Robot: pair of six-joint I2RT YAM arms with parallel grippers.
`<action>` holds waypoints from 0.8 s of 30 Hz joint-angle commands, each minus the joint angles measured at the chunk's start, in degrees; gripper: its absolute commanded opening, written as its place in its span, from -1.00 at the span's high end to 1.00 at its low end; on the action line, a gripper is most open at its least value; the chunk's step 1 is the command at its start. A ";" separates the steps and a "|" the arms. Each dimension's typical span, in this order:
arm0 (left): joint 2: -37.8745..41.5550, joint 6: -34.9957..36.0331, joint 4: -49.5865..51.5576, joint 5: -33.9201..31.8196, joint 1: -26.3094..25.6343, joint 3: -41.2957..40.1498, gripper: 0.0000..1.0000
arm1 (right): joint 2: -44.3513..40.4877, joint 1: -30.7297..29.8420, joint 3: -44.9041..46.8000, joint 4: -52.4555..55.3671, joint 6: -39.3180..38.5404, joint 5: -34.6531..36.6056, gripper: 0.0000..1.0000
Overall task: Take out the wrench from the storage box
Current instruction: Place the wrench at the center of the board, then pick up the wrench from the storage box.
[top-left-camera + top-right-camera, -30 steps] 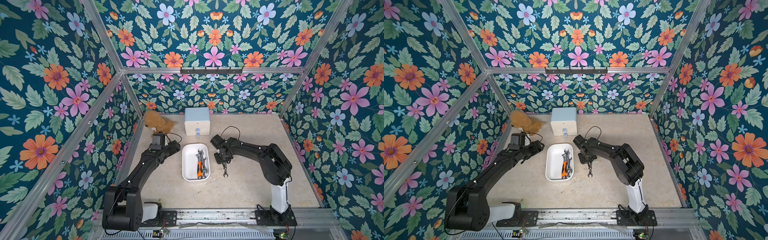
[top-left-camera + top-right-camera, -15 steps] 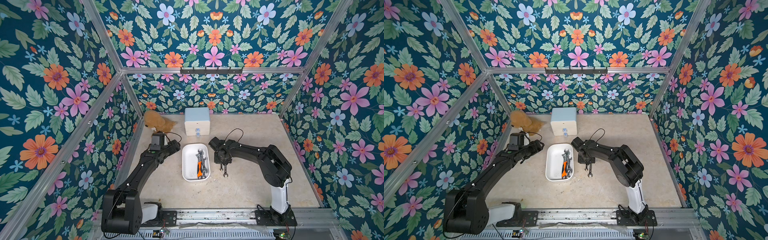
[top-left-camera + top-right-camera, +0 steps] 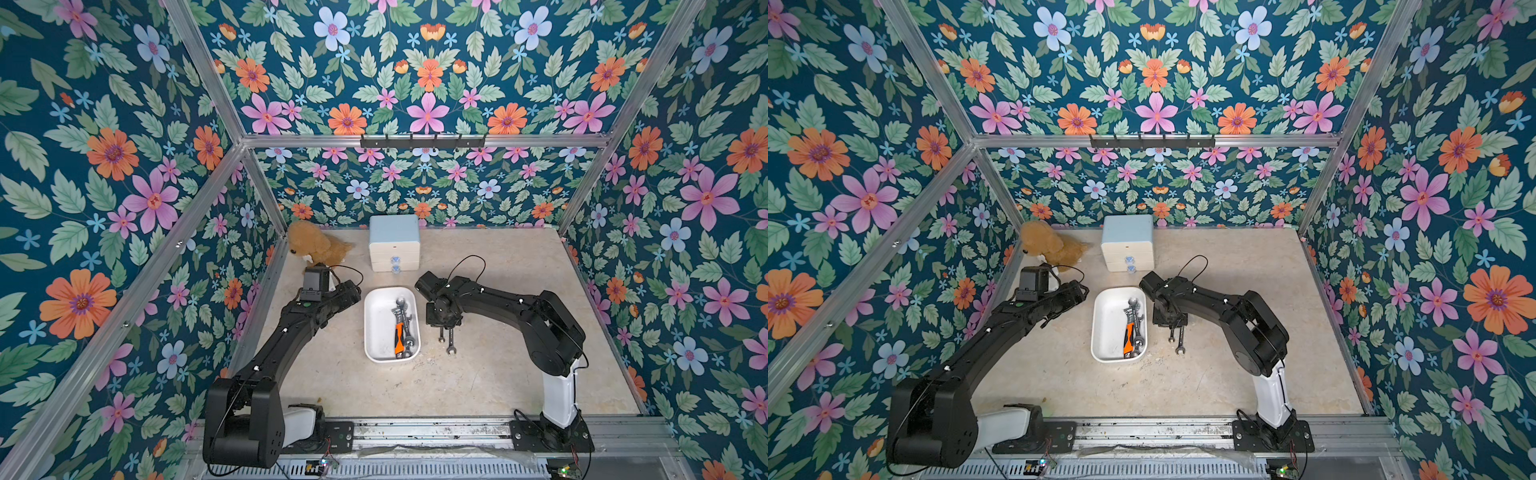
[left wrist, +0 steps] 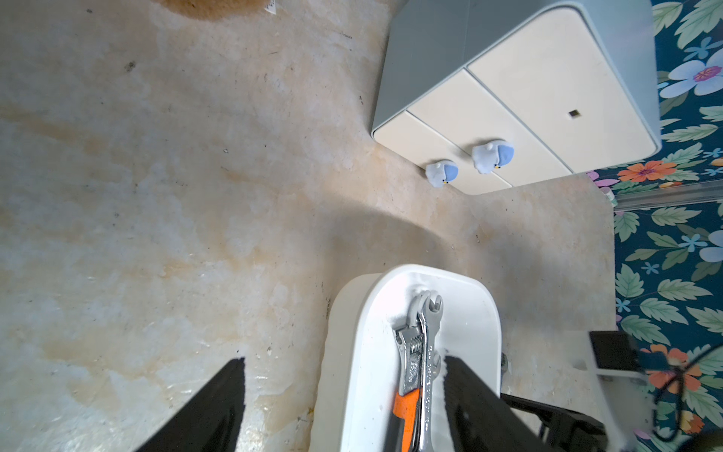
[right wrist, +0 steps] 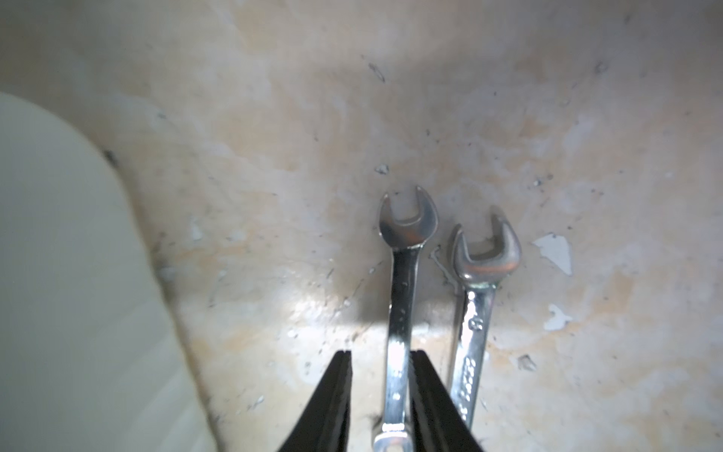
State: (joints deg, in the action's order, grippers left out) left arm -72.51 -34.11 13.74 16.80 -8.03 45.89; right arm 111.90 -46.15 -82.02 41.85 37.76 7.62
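Note:
The white storage box (image 3: 376, 332) lies mid-table and holds several wrenches (image 3: 402, 328), one with an orange handle (image 4: 407, 407). Right of the box, two silver wrenches lie side by side on the table (image 3: 451, 347). In the right wrist view my right gripper (image 5: 379, 354) stands open around one wrench (image 5: 403, 281): the shaft rests against one finger, with a gap to the other. The second wrench (image 5: 479, 297) lies just outside the jaws. My left gripper (image 4: 346, 359) is wide open just left of the box, by its back left corner, holding nothing.
A white two-drawer cabinet with a pale blue top (image 3: 394, 241) stands behind the box. A brown plush toy (image 3: 316, 247) sits in the back left corner. Flowered walls close in three sides. The left arm (image 3: 316, 307) reaches in beside the box.
My right gripper came down beside the box with a wrench and its jaws have parted off it. The left arm has stayed put.

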 commanded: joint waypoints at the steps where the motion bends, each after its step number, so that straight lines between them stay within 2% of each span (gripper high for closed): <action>1: 0.21 0.36 0.28 0.21 -0.05 -0.16 -0.65 | -4.43 -0.40 -1.37 2.47 -2.82 1.50 0.40; 4: 0.79 0.36 0.50 0.24 -0.05 -0.86 -0.65 | -8.27 -2.33 -2.59 -0.16 -4.54 1.70 0.44; 6: 0.84 -0.03 0.48 0.49 -0.05 -1.48 -0.64 | -7.46 -4.26 -5.94 -0.47 -5.21 1.72 0.44; 10: 0.49 -1.49 -1.00 2.23 -0.05 -3.33 -0.60 | -0.25 -7.25 -14.12 1.04 -6.12 0.77 0.45; 15: -0.51 -3.97 -3.12 3.98 -0.23 -5.58 -0.60 | 8.64 -7.69 -21.46 1.89 -6.14 0.15 0.45; 24: -1.83 -4.75 -4.42 5.48 -0.49 -6.71 -0.60 | 16.84 -7.34 -28.00 5.09 -5.83 -0.15 0.33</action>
State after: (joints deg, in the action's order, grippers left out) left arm -74.30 -38.61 10.57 21.41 -8.56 39.20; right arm 127.72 -53.56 -109.14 44.42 31.77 7.44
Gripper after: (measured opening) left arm 0.801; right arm 0.330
